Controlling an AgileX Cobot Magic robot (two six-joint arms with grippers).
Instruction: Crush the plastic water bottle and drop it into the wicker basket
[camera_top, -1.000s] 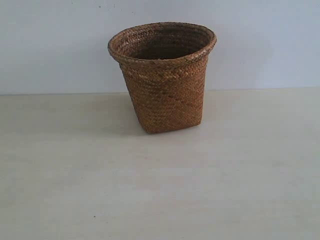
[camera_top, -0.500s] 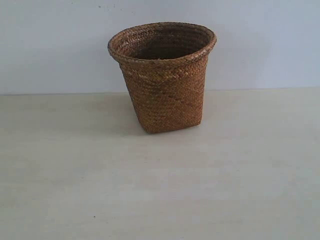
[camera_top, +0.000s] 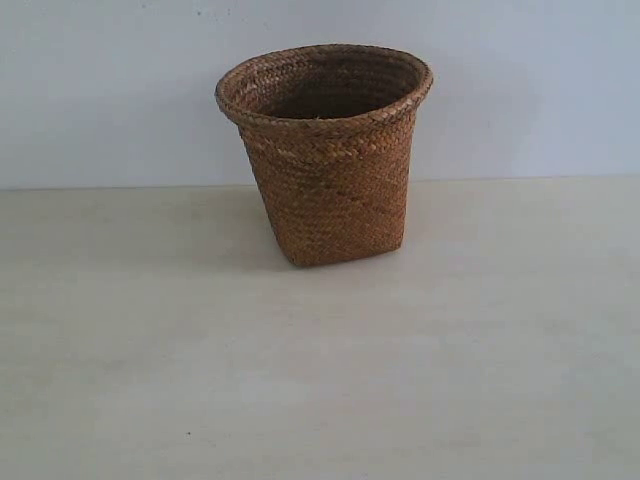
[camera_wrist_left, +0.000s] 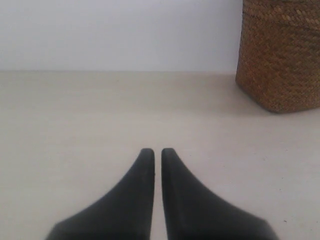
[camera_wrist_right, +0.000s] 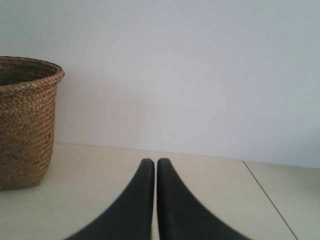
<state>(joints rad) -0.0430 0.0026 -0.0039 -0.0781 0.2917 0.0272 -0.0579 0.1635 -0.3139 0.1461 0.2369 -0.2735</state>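
Observation:
The wicker basket (camera_top: 327, 160) stands upright at the back middle of the pale table, its dark inside partly visible and showing nothing. Its side also shows in the left wrist view (camera_wrist_left: 282, 55) and its rim in the right wrist view (camera_wrist_right: 25, 117). The plastic water bottle is out of view in every frame. My left gripper (camera_wrist_left: 157, 151) is shut with nothing between its black fingers, well above the table and well short of the basket. My right gripper (camera_wrist_right: 150, 161) is shut and empty too, off to the basket's other side. Neither arm shows in the exterior view.
A plain light wall (camera_top: 520, 90) rises right behind the basket. The pale table (camera_top: 320, 380) stretches in front of it. A seam or table edge (camera_wrist_right: 267, 192) runs across the surface beside my right gripper.

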